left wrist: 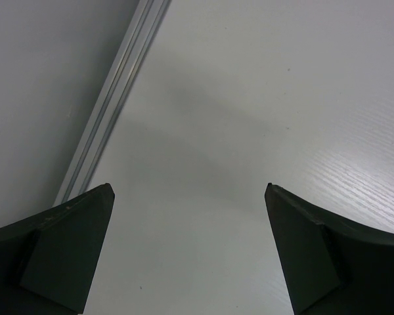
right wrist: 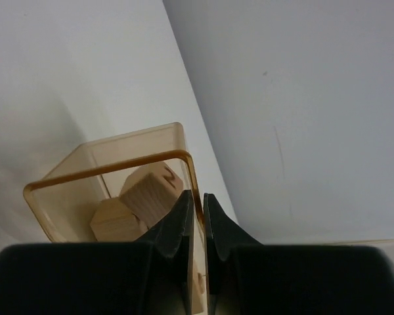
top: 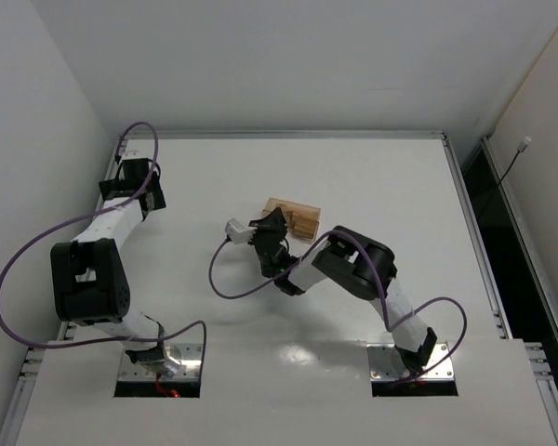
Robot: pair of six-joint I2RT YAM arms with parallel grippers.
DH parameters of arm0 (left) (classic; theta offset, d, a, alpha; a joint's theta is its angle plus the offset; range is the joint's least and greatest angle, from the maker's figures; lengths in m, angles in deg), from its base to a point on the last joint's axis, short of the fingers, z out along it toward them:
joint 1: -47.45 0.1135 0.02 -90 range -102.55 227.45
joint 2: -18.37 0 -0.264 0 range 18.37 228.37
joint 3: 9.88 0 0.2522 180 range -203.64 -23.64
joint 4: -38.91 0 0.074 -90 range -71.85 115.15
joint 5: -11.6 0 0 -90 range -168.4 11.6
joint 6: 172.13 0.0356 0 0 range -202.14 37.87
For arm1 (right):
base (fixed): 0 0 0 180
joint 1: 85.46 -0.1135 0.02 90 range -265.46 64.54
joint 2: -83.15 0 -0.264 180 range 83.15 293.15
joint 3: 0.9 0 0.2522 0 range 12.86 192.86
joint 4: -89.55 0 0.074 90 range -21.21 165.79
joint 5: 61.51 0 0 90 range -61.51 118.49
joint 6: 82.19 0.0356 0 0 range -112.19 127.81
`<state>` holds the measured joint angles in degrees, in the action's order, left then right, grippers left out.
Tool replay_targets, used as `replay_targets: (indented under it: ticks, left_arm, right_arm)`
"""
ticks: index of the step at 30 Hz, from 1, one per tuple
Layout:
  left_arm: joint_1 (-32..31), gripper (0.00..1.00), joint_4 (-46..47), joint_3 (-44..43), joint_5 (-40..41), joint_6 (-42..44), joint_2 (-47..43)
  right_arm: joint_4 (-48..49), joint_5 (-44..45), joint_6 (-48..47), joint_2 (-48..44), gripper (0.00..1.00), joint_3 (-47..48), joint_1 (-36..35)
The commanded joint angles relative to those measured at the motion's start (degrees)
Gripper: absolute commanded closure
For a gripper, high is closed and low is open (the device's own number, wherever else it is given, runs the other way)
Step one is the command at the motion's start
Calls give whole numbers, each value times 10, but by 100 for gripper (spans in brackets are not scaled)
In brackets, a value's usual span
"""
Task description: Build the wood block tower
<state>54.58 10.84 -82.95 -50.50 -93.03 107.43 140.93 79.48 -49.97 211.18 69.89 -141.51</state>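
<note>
From above: left fingers (top: 126, 167) out near the far-left corner of the desk (top: 381, 186), well apart from everything else, too small here to tell whether spread or together. Around mid-desk, right fingers (top: 279, 223) at the near-left side of a translucent tan tray (top: 281, 202), touching it. Inside that tray, wood blocks (top: 302, 223), showing only as a pale blur through the plastic and impossible to count. Part of the tray hidden behind the black wrist.

From the left wrist: fingers spread wide, with only bare white desk between them. At the left, a silver rail (left wrist: 111, 98) along the desk edge, with a grey wall (left wrist: 33, 79) beyond it.

From the right wrist: fingers drawn almost together, apparently pinching the tray's right-hand side, its rounded rim running down into the narrow slit between the tips. Two wood blocks loose inside the tray, just left of the fingertips on the inner side of the pinched wall. One tilted on top of the other, its end face bearing a dark mark too blurred to read. Hard to say whether either touches the fingers. Lower ends of both blocks cut off by the black body of the fingers. A sliver of pale wood visible low in the slit. Near side and floor of the tray out of sight.
</note>
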Motion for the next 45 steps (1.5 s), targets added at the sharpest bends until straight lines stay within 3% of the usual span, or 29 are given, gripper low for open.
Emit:
replay_targets:
  ticks: [1, 11, 20, 28, 45]
  left_arm:
    - [7, 1, 6, -17, 9, 4, -1]
    - [7, 1, 6, -17, 4, 4, -1]
    - [7, 1, 11, -17, -20, -1, -1]
    - [7, 1, 23, -12, -31, -1, -6]
    - [7, 1, 17, -19, -61, -1, -28]
  right_arm:
    - [131, 11, -56, 6, 100, 19, 10]
    - [386, -43, -241, 79, 100, -7, 5]
    - [387, -139, -336, 88, 100, 3, 5]
    - [387, -189, -378, 28, 100, -15, 5]
    - [392, -202, -414, -10, 100, 50, 11]
